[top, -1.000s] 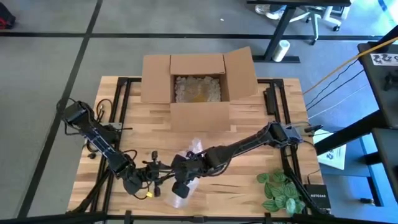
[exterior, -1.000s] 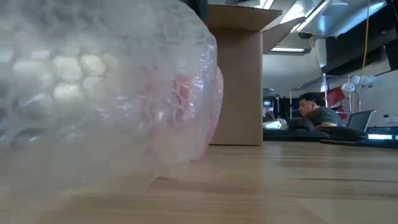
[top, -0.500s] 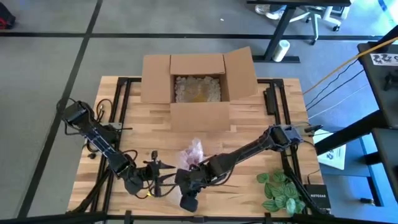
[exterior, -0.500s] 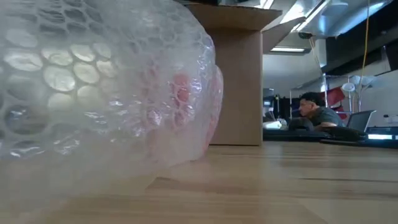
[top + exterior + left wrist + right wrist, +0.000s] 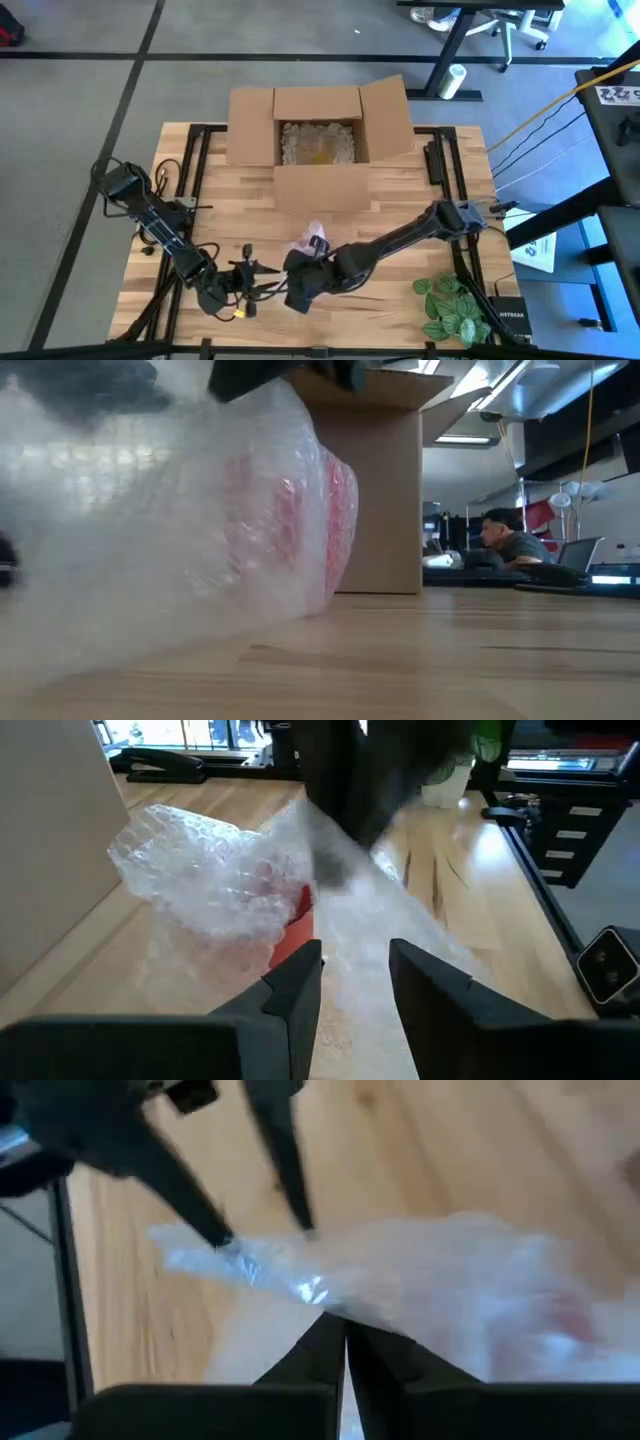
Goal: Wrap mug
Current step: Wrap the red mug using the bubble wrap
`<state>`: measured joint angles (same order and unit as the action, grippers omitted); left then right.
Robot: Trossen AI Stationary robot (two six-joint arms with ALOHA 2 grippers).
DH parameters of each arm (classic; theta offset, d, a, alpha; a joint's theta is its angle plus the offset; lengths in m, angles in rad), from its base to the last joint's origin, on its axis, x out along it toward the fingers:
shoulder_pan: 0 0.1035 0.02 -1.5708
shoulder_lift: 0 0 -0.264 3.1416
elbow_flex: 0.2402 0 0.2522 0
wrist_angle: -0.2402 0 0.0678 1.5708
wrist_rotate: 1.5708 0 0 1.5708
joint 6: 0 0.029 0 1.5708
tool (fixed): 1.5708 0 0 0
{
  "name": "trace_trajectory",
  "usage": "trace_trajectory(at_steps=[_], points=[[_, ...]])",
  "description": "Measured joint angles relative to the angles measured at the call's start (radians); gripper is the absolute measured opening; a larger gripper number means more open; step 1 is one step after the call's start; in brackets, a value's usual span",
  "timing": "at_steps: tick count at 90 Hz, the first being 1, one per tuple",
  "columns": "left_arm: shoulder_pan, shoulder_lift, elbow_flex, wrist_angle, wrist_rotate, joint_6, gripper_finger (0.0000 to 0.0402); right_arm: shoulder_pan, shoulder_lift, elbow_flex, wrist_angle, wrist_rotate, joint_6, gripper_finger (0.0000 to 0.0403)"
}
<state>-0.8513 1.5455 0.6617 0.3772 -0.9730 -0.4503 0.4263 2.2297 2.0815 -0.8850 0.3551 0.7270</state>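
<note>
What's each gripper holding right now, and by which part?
Right gripper: fingers shut on the loose edge of the bubble wrap around the red mug. Left gripper: fingers open, holding nothing.

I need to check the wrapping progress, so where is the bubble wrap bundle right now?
In the high view the bubble wrap bundle lies near the table's middle, in front of the cardboard box, with the right gripper on it.

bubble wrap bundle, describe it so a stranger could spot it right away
Start at the open cardboard box at the table's far edge and come toward the near edge. The bubble wrap bundle lies between the two grippers: the only clear, crinkled thing there, with red showing through.
</note>
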Motion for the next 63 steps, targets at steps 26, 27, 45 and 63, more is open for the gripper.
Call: trace_trajectory(at_steps=[26,27,45,63], points=[[-0.046,0.0,0.0,0.001,0.0,-0.055,0.0105,-0.03,-0.001,-0.001,-0.165,0.017,0.105,0.0],[-0.049,0.0,0.0,0.001,0.0,-0.058,0.0105,-0.03,-0.001,-0.001,-0.167,0.019,0.106,0.0],[-0.1,0.0,0.0,-0.053,0.001,-0.137,0.0105,-0.068,0.013,0.0,-0.182,-0.07,0.099,0.0],[-0.124,0.0,0.0,-0.288,0.046,-0.432,0.0105,-0.097,0.062,0.002,-0.186,-0.154,0.038,0.0]])
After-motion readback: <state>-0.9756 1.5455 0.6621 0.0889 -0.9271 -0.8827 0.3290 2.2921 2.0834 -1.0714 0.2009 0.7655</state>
